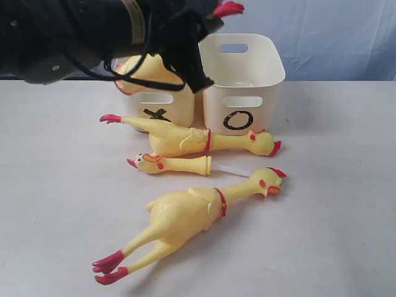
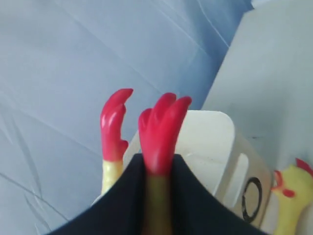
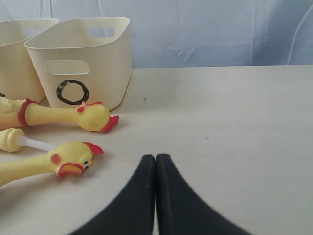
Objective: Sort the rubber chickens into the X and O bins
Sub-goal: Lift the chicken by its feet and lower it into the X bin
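your left gripper (image 2: 157, 164) is clamped on the held chicken (image 1: 145, 69) by its legs, red feet poking past the jaws. the body hangs long-axis down, right at the mouth of the x bin (image 1: 179, 108), with the o bin (image 1: 269, 74) just beside. right gripper (image 3: 156, 157) is pinched shut and empty, well above the table (image 3: 234, 127).

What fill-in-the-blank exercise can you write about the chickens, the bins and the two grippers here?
1. The left gripper holds one chicken in the air, and ____ whole chickens lie on the table.
2. The bin beside the X bin bears a black ____.
3. The right gripper, jaws shut, holds ____.
Missing words: two; O; nothing.
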### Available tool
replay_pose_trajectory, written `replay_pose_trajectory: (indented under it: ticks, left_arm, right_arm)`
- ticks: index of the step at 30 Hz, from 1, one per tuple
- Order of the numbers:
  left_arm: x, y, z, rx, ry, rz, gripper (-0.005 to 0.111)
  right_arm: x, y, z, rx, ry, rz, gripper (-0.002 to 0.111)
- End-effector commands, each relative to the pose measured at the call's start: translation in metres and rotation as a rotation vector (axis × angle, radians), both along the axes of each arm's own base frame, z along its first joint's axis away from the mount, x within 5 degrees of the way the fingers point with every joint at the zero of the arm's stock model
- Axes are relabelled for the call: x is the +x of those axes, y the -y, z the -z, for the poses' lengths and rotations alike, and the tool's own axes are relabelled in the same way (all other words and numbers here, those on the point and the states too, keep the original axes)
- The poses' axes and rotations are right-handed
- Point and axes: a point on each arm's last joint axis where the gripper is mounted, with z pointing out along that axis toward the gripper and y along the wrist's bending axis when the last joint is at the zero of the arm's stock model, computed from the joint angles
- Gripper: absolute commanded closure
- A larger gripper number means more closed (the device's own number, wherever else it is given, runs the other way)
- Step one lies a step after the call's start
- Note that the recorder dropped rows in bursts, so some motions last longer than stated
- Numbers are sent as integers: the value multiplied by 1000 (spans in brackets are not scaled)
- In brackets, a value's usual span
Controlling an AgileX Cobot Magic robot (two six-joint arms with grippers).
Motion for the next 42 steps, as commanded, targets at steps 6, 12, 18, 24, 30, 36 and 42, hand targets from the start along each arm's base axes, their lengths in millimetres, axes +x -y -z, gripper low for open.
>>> replay_pose_trajectory:
  ticks: [6, 12, 18, 24, 30, 36, 42]
  left_arm:
    - [39, -54, -32, -516, -16, -189, 107]
    - [50, -76, -36, -584, 39, -236, 107]
    - [63, -111, -42, -727, 27, -273, 107]
    - [95, -160, -27, -1164, -90, -168, 107]
    - [125, -169, 26, -1382, -210, -81, 107]
    - [148, -167, 63, -1470, -258, -38, 107]
    - [174, -164, 83, -1479, -261, -48, 107]
  right_arm:
    - [0, 0, -1, 2, 11, 2, 108]
    - [0, 0, -1, 2, 11, 2, 108]
    - [0, 0, -1, 2, 11, 2, 108]
    - [0, 0, -1, 2, 11, 2, 108]
    - [0, 0, -1, 4, 11, 2, 108]
    - [0, 0, -1, 4, 11, 2, 108]
    - [0, 0, -1, 4, 11, 2, 108]
